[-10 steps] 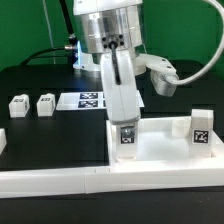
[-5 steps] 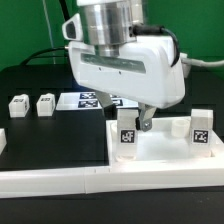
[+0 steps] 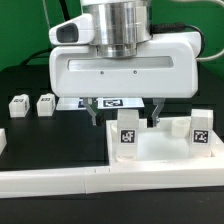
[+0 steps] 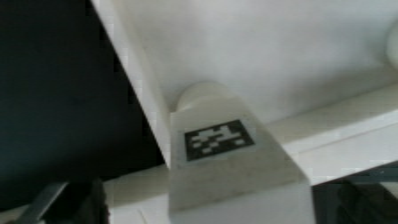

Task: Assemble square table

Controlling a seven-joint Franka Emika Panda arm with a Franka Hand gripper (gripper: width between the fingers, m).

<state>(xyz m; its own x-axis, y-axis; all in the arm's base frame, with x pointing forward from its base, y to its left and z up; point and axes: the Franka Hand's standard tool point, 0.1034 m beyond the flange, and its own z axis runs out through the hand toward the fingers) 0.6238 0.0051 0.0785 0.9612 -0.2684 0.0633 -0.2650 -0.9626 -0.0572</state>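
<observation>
The square table top (image 3: pixel 160 152) lies flat at the exterior view's right, against the front wall. One white tagged leg (image 3: pixel 128 137) stands upright in its near-left corner and shows close up in the wrist view (image 4: pixel 217 140). A second leg (image 3: pixel 201 127) stands at the top's right corner. Two more legs (image 3: pixel 17 104) (image 3: pixel 44 103) lie loose on the black table at the left. My gripper (image 3: pixel 124 118) hangs open right over the first leg. Its fingers (image 3: pixel 94 113) stand apart on either side and do not touch the leg.
A long white barrier wall (image 3: pixel 55 181) runs along the front edge. The marker board (image 3: pixel 108 101) lies behind my gripper, partly hidden by it. The black table surface (image 3: pixel 50 135) lies between the loose legs and the wall.
The gripper has turned about its vertical axis and opened wide. It has let go of the upright leg, which stays standing in the top's corner.
</observation>
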